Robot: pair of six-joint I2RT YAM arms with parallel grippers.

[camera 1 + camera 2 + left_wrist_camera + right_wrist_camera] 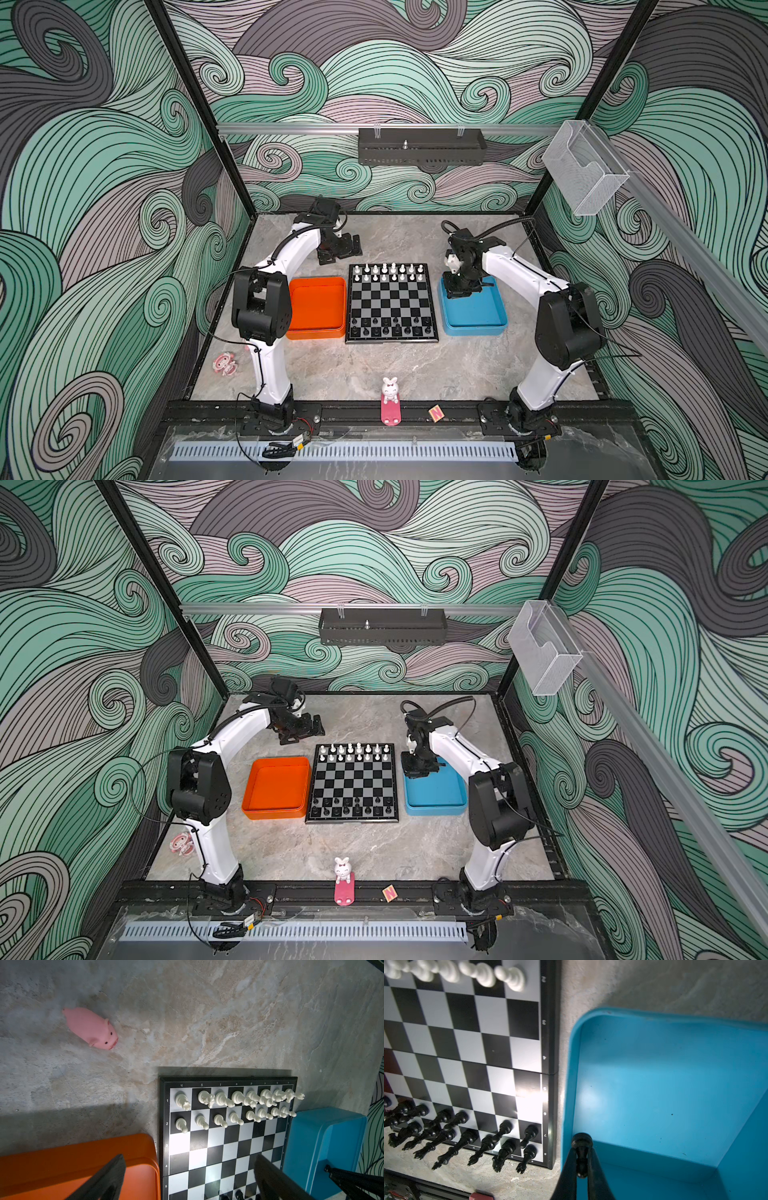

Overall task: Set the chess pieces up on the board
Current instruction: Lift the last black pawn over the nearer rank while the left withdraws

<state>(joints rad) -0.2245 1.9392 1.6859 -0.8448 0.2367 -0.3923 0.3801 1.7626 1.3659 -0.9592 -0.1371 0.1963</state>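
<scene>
right gripper [581, 1155], its fingers [568, 1169] pinching a black pawn [581, 1141] by its stem, hangs over the blue tray [675, 1084] at the board's [467, 1043] 3 o'clock, left gripper [189, 1176] spread wide at 11 o'clock; risk: pawn may pivot in the pinch or topple crowded black pieces [466, 1138] at 6 o'clock.

- L arm [286, 257]: base at near edge, elbow raised, white forearm arcs toward far side, wrist turned inward.
- L gripper [188, 1176]: jaws spread wide, nothing between them.
- R arm [519, 274]: approx. mirror pose, elbow high, forearm reaches fwd & inward, wrist bent down.
- R gripper [581, 1152]: points down, fingers [569, 1167] pinched tight on a black pawn [581, 1141].
</scene>
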